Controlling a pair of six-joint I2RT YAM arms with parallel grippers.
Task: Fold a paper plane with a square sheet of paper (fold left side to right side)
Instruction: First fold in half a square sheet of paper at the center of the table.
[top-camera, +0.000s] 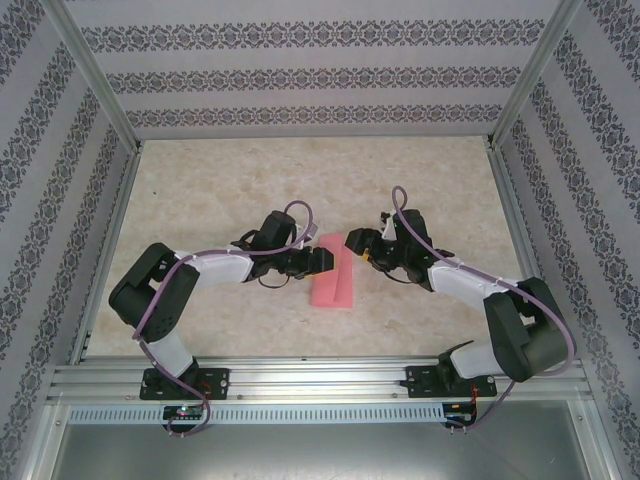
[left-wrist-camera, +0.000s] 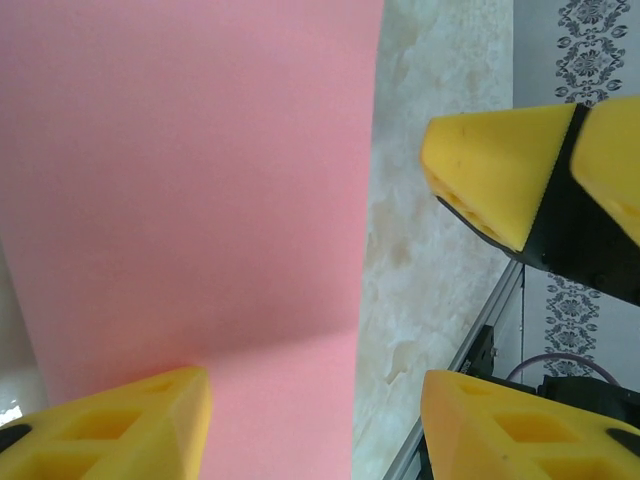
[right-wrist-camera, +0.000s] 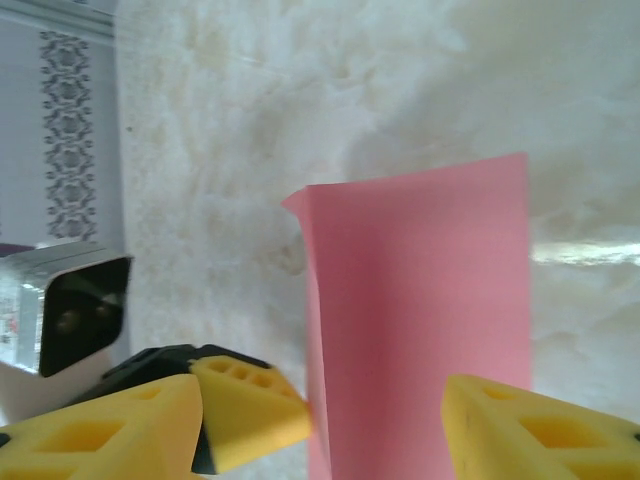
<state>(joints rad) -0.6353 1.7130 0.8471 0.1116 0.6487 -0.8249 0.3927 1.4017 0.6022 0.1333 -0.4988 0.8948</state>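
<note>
The square sheet of paper (top-camera: 334, 284) lies on the table folded in half, a narrow pink rectangle between the two arms. My left gripper (top-camera: 322, 262) is low over its upper left part, open; in the left wrist view the pink sheet (left-wrist-camera: 190, 180) runs under the left gripper (left-wrist-camera: 315, 430), one finger over the paper and the other over bare table. My right gripper (top-camera: 358, 246) is at the sheet's upper right corner, open. In the right wrist view the sheet (right-wrist-camera: 420, 300) lies between the wide-spread fingers of the right gripper (right-wrist-camera: 320, 440), its left edge slightly raised. A paper plane is out of view.
The table (top-camera: 300, 180) is pale and marbled, ringed by patterned walls and a metal frame (top-camera: 110, 250). A yellow finger of the left gripper (right-wrist-camera: 250, 410) touches the paper's left edge in the right wrist view. The right gripper's fingers (left-wrist-camera: 500, 170) stand close, at the upper right of the left wrist view.
</note>
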